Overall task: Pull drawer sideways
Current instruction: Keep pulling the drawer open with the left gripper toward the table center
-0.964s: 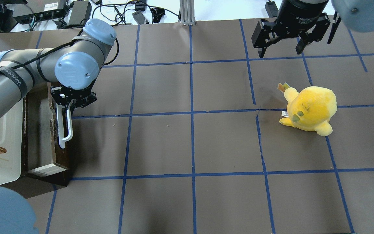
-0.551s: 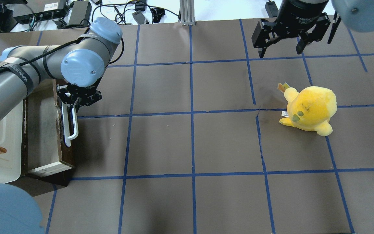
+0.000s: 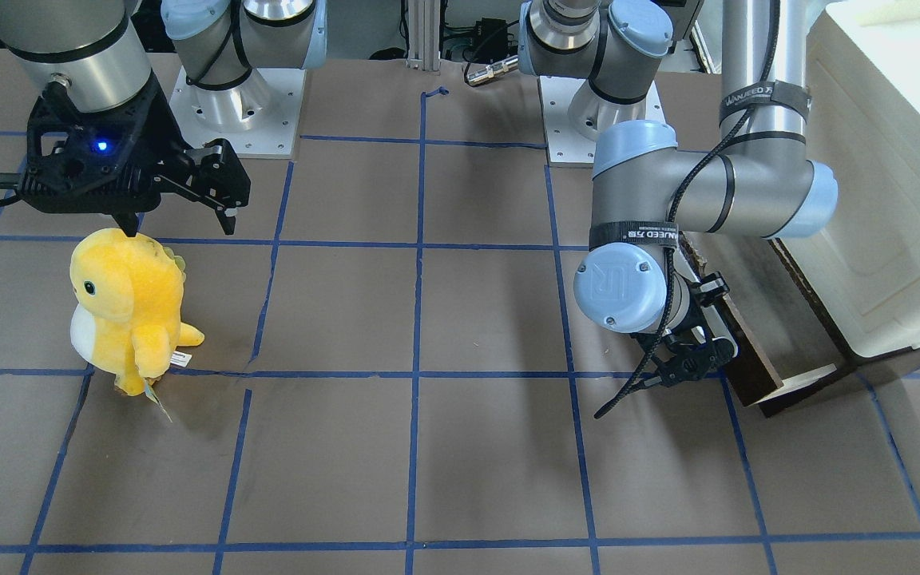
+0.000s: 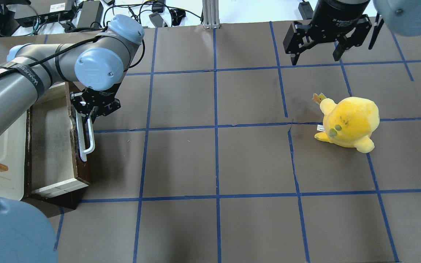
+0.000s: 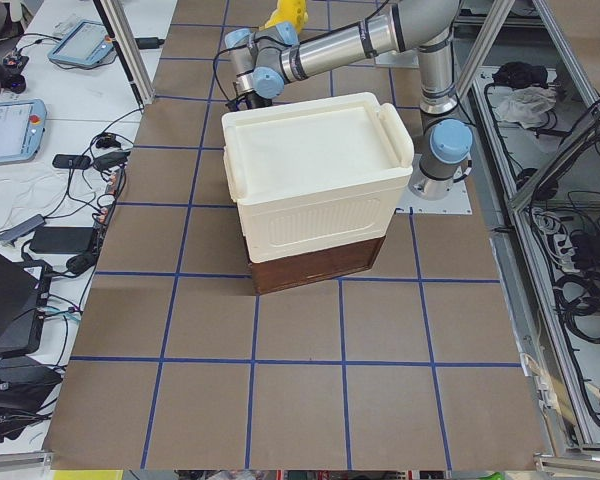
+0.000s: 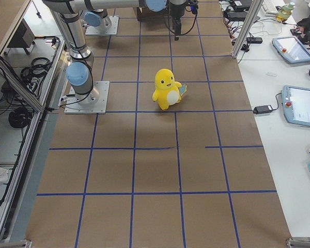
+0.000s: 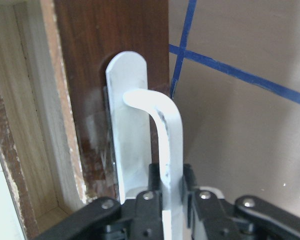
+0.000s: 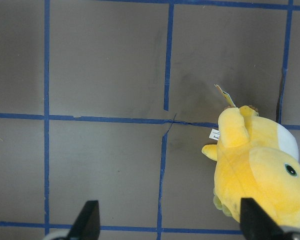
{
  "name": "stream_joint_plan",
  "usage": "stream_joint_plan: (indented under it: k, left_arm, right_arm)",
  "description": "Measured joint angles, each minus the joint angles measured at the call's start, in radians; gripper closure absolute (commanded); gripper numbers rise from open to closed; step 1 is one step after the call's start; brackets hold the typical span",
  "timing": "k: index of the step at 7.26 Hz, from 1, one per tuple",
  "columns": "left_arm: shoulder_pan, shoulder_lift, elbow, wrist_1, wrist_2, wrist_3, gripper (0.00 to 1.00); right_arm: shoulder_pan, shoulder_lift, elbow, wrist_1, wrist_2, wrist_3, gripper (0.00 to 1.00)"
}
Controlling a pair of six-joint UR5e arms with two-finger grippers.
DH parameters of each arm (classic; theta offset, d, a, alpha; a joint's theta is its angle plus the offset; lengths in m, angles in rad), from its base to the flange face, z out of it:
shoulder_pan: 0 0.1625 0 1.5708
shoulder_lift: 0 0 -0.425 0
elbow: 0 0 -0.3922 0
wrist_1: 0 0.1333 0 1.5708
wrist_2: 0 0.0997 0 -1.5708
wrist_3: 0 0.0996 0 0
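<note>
At the left edge of the table (image 4: 210, 164), a cream-white cabinet (image 4: 2, 182) is sitting with its open side facing the middle of the surface. The drawer (image 4: 49, 138) is standing partway out of that cabinet toward the table's centre, showing its pale interior from above. Its dark brown wooden front (image 7: 120, 30) is facing the open floor of the table. A long white bar handle (image 7: 165, 125) is running along that front.

The left gripper (image 4: 86, 116) is reaching down over the drawer front near the far end of the handle. Its two fingers are pinching the white bar between them, and the left wrist view shows the black pads pressing against both sides of the bar.

Further right, toward the right edge of the table, a yellow plush toy (image 4: 349, 122) with a white belly is standing upright on a blue tape line. It is well apart from the drawer and touching neither gripper.

Near the far right corner, the right gripper (image 4: 315, 60) is hanging above the table with its fingers spread wide and gripping nothing. The plush toy is sitting nearer the robot than this gripper, showing off to one side in the right wrist view.
</note>
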Motion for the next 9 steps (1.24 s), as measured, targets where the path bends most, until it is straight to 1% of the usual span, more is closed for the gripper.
stream_joint_plan:
  k: [9]
  left_arm:
    - [-0.028,-0.014,0.028,-0.016,-0.019,-0.031,1.00]
  right_arm:
    - [0.000,0.000,0.000,0.000,-0.001,0.000,0.00]
